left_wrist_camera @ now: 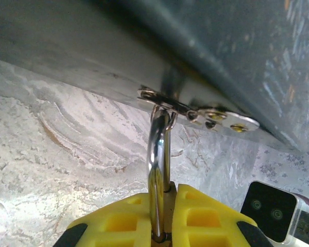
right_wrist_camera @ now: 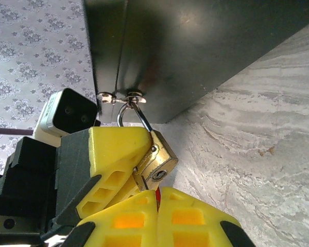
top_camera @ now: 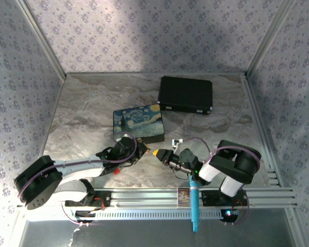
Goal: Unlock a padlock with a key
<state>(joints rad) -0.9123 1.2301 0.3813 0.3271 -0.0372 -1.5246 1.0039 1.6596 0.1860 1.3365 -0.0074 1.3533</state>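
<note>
The left gripper (left_wrist_camera: 162,218) is clamped tight on the padlock (left_wrist_camera: 155,154), whose silver shackle is threaded through the hasp (left_wrist_camera: 195,112) on the near side of the painted box (top_camera: 138,123). The right gripper (right_wrist_camera: 157,203) is held just under the brass body's keyhole, its fingers pressed together. What is pinched between them cannot be told.

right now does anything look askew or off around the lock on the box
Only the padlock: it sits tilted on the hasp of the painted box rather than hanging straight, because the left gripper pinches it, keyhole turned toward the right gripper. Nothing looks damaged or spilled.
</note>
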